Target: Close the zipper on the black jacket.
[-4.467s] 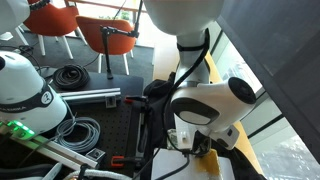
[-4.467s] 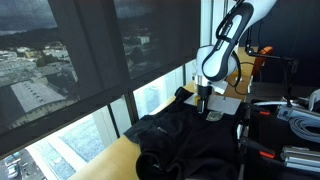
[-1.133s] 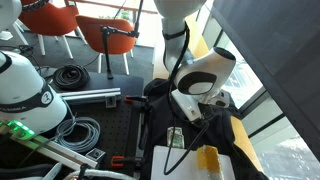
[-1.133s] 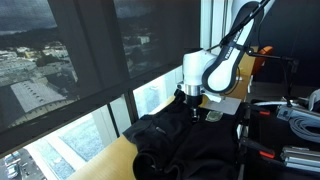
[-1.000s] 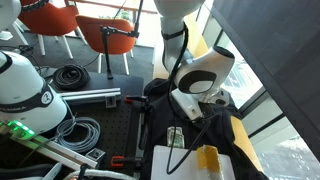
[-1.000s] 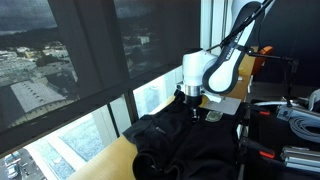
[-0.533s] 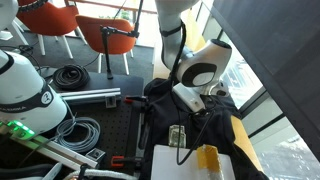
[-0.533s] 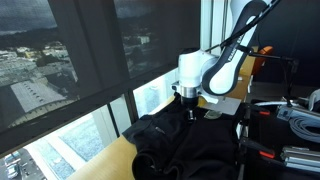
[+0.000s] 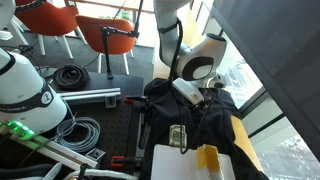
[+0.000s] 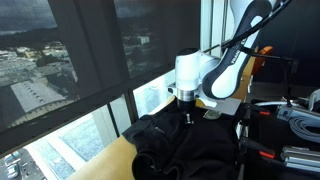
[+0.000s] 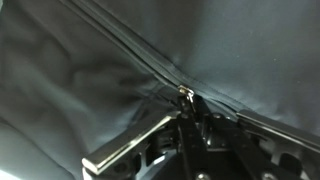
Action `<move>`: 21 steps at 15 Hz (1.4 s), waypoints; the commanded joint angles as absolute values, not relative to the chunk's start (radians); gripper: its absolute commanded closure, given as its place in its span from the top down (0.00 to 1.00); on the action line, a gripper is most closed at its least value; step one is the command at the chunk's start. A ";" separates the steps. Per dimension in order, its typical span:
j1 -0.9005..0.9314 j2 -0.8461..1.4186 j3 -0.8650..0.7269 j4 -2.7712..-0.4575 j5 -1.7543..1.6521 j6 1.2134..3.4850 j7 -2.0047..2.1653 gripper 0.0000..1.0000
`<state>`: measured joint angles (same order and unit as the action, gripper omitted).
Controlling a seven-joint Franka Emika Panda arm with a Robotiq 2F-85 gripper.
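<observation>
My tool (image 11: 190,112) is down on the black jacket (image 11: 60,90) with its fingers drawn in narrow. As far as I can judge from the wrist view they are pinched on the small metal pull of the zipper (image 11: 130,50), right at their tips. What the next move turns on is the line of that zipper. In the wrist view it runs as a thin ridge from the upper left corner, slants down to the pull, then carries on past my tool toward the right edge. So its long axis lies on a diagonal across my fingers, not square to them, and any pull has to follow that slant. I cannot tell from the dark fabric which stretch is joined and which is open. The cloth is puckered into folds just left of the pull, and I expect it could bunch up and drag along instead of letting the slider run. In an exterior view the jacket (image 10: 185,150) is spread in a heap over the yellowish worktop (image 10: 112,160) beside the window (image 10: 150,100), and my tool (image 10: 190,118) stands upright over its far half. Near the jacket's edge in an exterior view sit a small grey object (image 9: 178,135) and a yellow block (image 9: 208,158) on a white sheet (image 9: 165,165). All of these lie off to one side of my tool (image 9: 205,100). The coiled cables (image 9: 72,75) lie well apart on the dark tabletop, so nothing hard stands in the zipper's line.
</observation>
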<state>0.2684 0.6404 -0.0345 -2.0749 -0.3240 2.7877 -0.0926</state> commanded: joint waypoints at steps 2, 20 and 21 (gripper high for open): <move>0.327 0.679 -0.048 -2.044 -0.367 2.839 -0.040 0.03; 0.477 0.723 -0.064 -1.975 -0.420 2.863 -0.007 0.04; 0.484 0.724 -0.065 -1.969 -0.423 2.864 -0.006 0.05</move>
